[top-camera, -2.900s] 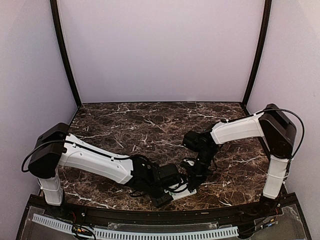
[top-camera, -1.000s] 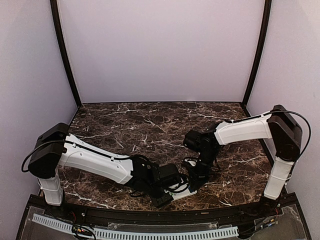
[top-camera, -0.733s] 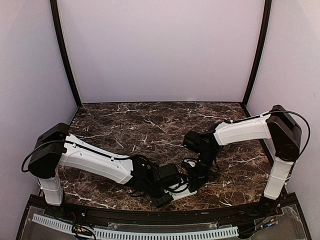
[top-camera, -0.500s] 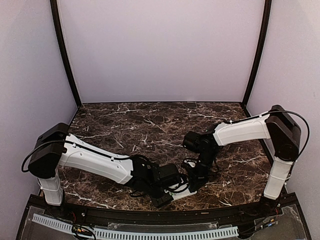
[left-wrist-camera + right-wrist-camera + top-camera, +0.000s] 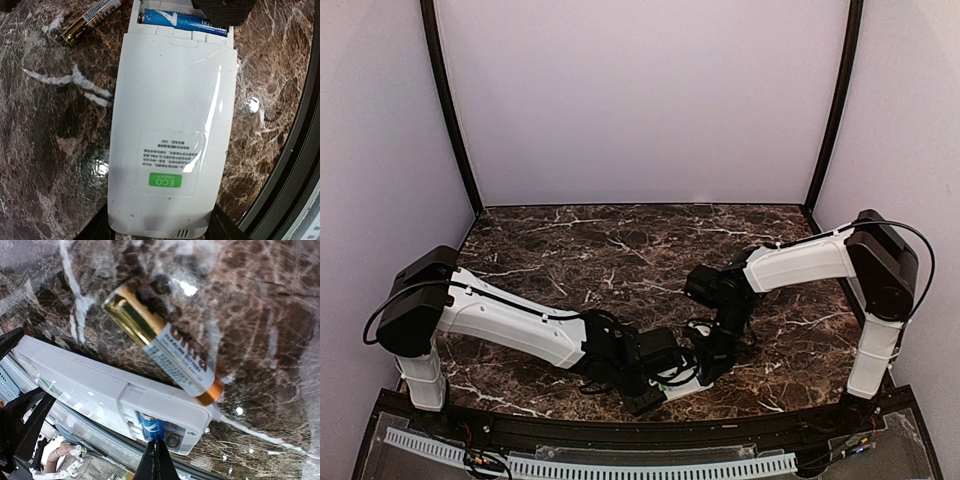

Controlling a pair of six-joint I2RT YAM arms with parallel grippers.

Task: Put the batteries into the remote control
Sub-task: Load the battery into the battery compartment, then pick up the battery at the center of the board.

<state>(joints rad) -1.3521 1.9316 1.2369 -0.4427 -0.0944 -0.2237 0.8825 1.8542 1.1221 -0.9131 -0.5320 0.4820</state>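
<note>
Now right claw (image 5: 156,458) closed, empty, tips at blue battery (image 5: 150,428) seated crosswise in remote control (image 5: 170,140), which left claw (image 5: 159,232) clamps; loose battery (image 5: 165,357) lies diagonal just beyond, nearer right claw.

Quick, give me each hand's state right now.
Left hand: closed on the remote control.
Right hand: closed, holding nothing, tips at the blue battery in the remote control.

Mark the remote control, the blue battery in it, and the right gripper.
remote control (image 5: 172,125): left wrist view, middle of its white back.
blue battery (image 5: 170,21): left wrist view, mid-body.
right gripper (image 5: 156,454): right wrist view, closed fingertips.
</note>
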